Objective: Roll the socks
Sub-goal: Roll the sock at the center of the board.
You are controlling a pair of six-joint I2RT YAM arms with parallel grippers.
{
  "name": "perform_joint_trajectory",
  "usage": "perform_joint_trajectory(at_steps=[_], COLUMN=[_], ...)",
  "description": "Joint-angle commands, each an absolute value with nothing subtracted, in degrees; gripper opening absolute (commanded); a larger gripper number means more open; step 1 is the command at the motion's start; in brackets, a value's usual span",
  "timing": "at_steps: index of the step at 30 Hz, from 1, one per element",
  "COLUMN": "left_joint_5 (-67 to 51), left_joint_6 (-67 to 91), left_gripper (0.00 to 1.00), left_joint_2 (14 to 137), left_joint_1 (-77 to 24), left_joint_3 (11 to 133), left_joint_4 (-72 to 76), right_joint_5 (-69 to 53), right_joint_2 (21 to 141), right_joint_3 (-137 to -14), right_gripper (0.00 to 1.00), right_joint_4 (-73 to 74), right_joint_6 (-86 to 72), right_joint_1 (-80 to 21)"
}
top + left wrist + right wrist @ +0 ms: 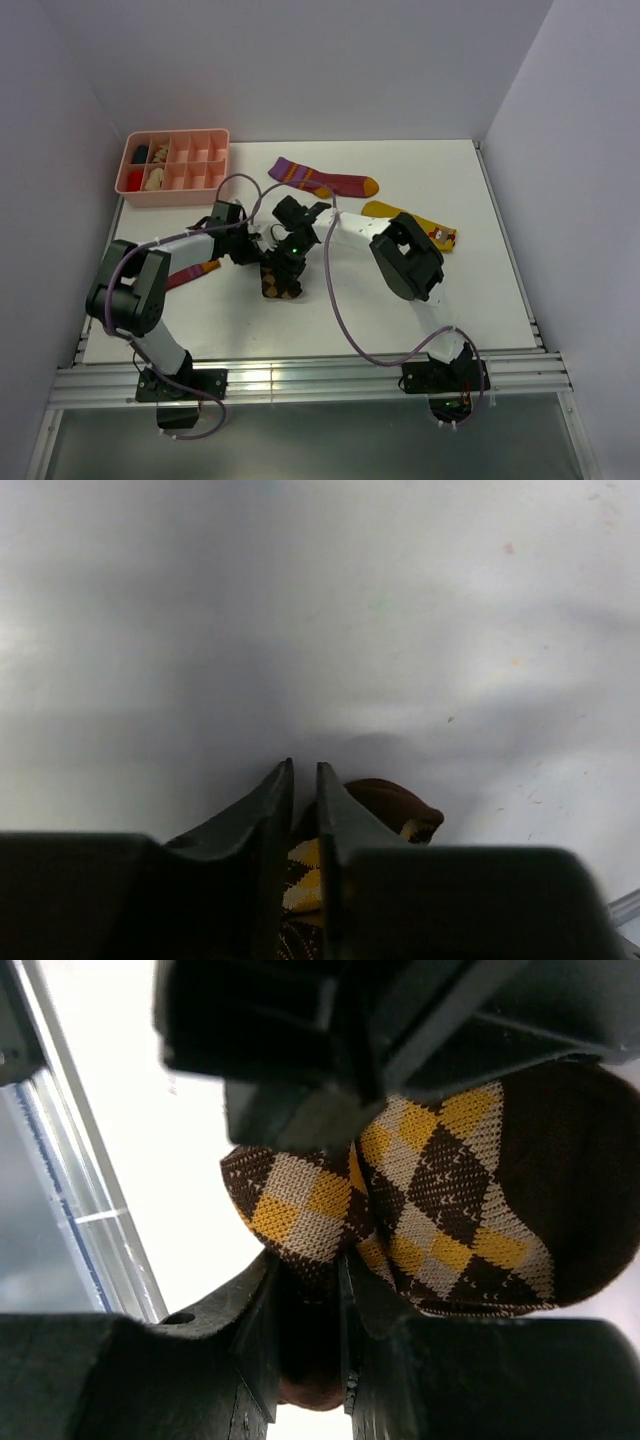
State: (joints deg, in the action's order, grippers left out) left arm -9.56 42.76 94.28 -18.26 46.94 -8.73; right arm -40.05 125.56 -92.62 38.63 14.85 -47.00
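Note:
The brown-and-tan diamond-check sock [280, 283] lies bunched at the table's middle front. My left gripper [258, 254] is shut on a fold of it; in the left wrist view the checked fabric [302, 870] sits between the nearly closed fingers, gripper [303, 768]. My right gripper [291, 252] is also shut on it, pinching a fold of the sock [440, 1175] at the gripper [305, 1262]. One maroon sock [325, 181] lies flat behind. The mustard-yellow sock [428, 228] lies right, partly under the right arm. A second maroon sock [190, 273] shows under the left arm.
A pink compartment tray [176, 184] with small items stands at the back left corner. White walls close in the table on the left, back and right. A metal rail [300, 380] runs along the near edge.

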Motion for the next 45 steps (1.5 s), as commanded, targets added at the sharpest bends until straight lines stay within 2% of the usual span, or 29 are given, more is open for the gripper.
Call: perform_joint_trajectory(at_steps=[1,2,4,8,15,16,17,19,20,22,25,33,41,45], left_joint_5=[-11.86,-12.13,-12.83,-14.59,-13.01,-12.14,-11.95,-11.69,-10.99,-10.2,-9.49,-5.89,-3.7,-1.49], left_joint_6=[40.96,40.87,40.52,40.6,40.78,41.13,42.09,43.06,43.85,44.47,45.7,42.02,39.55,37.27], left_gripper=[0.2,0.09,0.01,0.01,0.01,0.03,0.11,0.21,0.33,0.47,0.6,0.72,0.69,0.69], left_joint_2=[100.36,102.29,104.4,110.46,114.61,114.52,114.09,113.38,112.33,111.01,107.15,95.46,98.79,96.16], left_joint_1=[-21.35,-21.53,-22.23,-23.2,-23.29,-23.12,-22.85,-21.8,-21.36,-19.96,-17.58,-13.54,-12.92,-12.92], left_joint_3=[50.96,52.11,56.13,62.3,69.34,69.78,69.96,69.61,69.35,68.03,64.36,56.87,57.48,55.3], left_joint_4=[-7.65,-7.39,-7.21,-6.77,-5.28,-4.84,-4.49,-2.91,-2.64,-1.85,-0.54,-3.95,-8.7,-9.5], right_joint_5=[-23.91,-24.17,-22.86,-21.18,-25.22,-25.75,-26.71,-27.68,-28.12,-28.21,-29.88,-31.99,-32.25,-31.91], right_joint_2=[128.77,128.41,127.27,125.69,126.56,127.17,127.61,128.67,129.11,130.25,131.04,132.27,132.63,132.8], right_joint_3=[-87.72,-87.28,-86.84,-85.52,-83.32,-83.15,-83.06,-83.06,-83.49,-84.02,-84.81,-86.48,-88.68,-89.03], right_gripper=[0.0,0.0,0.0,0.0,0.0,0.0,0.0,0.0,0.0,0.0,0.0,0.0,0.0,0.0], right_joint_4=[39.38,38.94,38.32,36.57,34.28,34.02,34.1,34.1,34.62,35.15,36.21,37.53,37.97,38.58], right_joint_6=[16.44,16.26,15.82,14.59,7.22,5.38,4.75,3.0,2.99,2.38,2.37,2.99,3.6,4.48], right_joint_1=[-46.23,-45.45,-45.0,-44.74,-42.54,-41.76,-41.23,-40.17,-39.91,-39.55,-39.2,-37.88,-37.53,-37.53])
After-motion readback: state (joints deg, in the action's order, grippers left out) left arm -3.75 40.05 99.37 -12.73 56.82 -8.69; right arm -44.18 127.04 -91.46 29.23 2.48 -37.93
